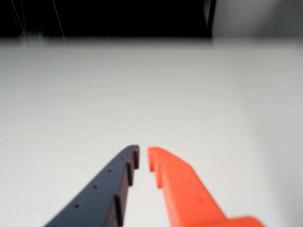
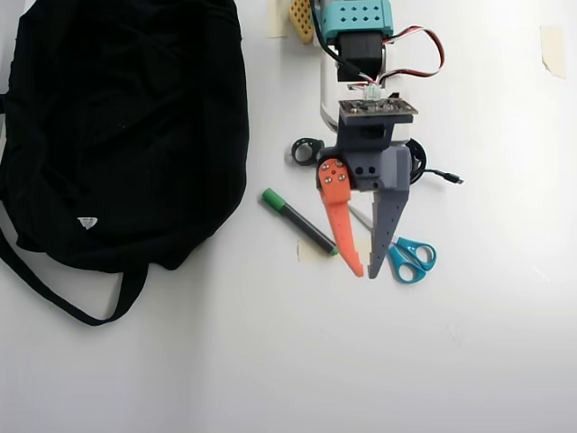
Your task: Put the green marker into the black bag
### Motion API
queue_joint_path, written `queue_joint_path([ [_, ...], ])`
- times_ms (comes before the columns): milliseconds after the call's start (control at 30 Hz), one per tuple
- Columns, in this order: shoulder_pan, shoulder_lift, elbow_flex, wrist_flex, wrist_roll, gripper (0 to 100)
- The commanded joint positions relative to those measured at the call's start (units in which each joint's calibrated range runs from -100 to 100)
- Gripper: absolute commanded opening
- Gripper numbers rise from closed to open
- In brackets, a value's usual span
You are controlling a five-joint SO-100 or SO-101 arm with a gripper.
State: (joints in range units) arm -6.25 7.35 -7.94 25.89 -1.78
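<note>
Hovering over the white table (image 2: 469,361), the gripper (image 2: 366,272) has its orange and grey jaws nearly closed, holding nothing. Just left of it overhead lies the green marker (image 2: 298,222); teal scissors (image 2: 412,258) sit right, the black bag (image 2: 117,126) far left.

A small desktop robot arm is showing its mixed colours from above: a teal, hole-dotted upper housing (image 2: 353,18) is sitting over a black motor block, with red, black and white cables (image 2: 416,50) looping out beside it. A dark circuit board (image 2: 377,106) is capping the grey wrist body (image 2: 377,162). The gripper (image 2: 366,272) is pairing one orange finger (image 2: 341,216), fixed with visible screws, with one grey finger (image 2: 386,221). In the wrist view, the grey finger (image 1: 102,194) is displaying a stepped inner edge and small holes, the orange finger (image 1: 184,189) the same.
</note>
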Motion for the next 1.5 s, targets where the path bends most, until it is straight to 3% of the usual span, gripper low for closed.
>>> queue_joint_path([
  [0,0.2,-2.3,-5.4,16.7,-0.1,3],
  [100,0.2,-2.3,-6.5,26.6,0.1,3],
  [667,0.0,-2.1,-5.6,55.7,-0.2,3],
  [1033,0.0,-2.0,-5.5,61.4,-0.2,3],
  [1467,0.1,-1.0,-5.5,61.3,0.1,3],
])
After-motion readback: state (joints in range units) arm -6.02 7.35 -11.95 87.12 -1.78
